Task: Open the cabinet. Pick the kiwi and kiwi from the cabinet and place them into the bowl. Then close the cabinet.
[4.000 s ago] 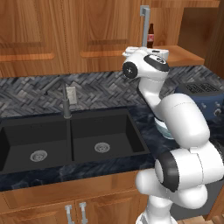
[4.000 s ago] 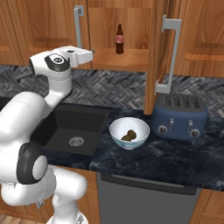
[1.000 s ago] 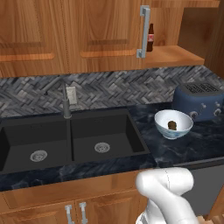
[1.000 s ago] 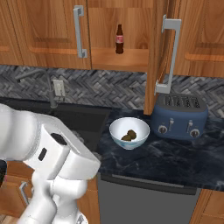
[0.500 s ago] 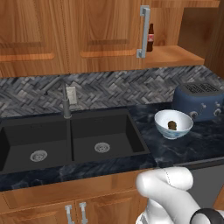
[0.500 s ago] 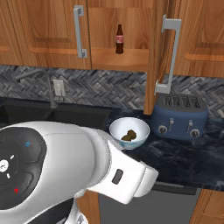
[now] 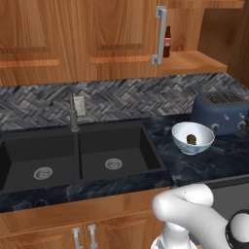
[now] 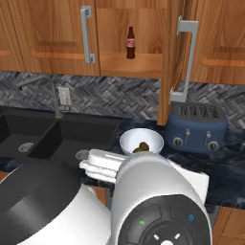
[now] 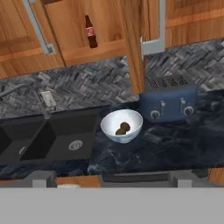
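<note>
Both kiwis [image 9: 122,128] lie in the bowl [image 9: 111,129], orientation unclear.

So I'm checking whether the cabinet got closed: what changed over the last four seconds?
The arm pulled back from up by the cabinet and folded low near the base. The right door stayed open, the cola bottle stayed on the shelf, and the kiwis stayed in the bowl.

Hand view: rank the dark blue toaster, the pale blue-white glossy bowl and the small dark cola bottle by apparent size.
1. Dark blue toaster, largest.
2. Pale blue-white glossy bowl.
3. Small dark cola bottle, smallest, though it stands farther back on the shelf, which shrinks it somewhat.
</note>
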Robot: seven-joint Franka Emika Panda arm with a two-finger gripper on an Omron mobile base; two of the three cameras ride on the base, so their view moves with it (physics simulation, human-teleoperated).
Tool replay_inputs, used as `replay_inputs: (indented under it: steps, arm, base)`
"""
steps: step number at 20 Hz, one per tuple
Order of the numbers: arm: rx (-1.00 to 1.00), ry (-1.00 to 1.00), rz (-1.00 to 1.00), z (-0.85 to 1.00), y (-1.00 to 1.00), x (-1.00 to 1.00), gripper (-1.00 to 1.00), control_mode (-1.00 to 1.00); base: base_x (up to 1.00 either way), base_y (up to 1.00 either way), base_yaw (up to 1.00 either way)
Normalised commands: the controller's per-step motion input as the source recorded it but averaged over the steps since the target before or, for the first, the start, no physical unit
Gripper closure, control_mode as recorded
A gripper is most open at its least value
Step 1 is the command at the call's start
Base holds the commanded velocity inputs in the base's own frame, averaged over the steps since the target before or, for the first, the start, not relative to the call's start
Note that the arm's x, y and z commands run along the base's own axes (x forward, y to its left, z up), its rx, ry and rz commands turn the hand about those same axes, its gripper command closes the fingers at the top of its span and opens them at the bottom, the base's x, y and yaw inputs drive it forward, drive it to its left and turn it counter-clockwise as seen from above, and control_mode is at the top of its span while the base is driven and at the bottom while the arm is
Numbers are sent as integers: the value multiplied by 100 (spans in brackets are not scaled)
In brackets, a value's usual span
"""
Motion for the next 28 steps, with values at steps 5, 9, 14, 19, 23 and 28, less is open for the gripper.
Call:
replay_inputs:
  steps: [5,9,14,19,23,28]
  arm:
    - [1,-24,22,0,0,64,-100,-100]
    - [7,-17,27,0,0,78,-100,-100]
    - [4,-17,28,0,0,84,-100,-100]
    - [1,-6,26,-27,-15,91,-100,-100]
    - [2,0,21,-20,-28,44,-100,-100]
    - [3,0,21,-11,-22,28,-100,-100]
  base:
    - [0,0,0]
    - [0,0,0]
    - [0,0,0]
    - [0,0,0]
    - [0,0,0]
    - [0,0,0]
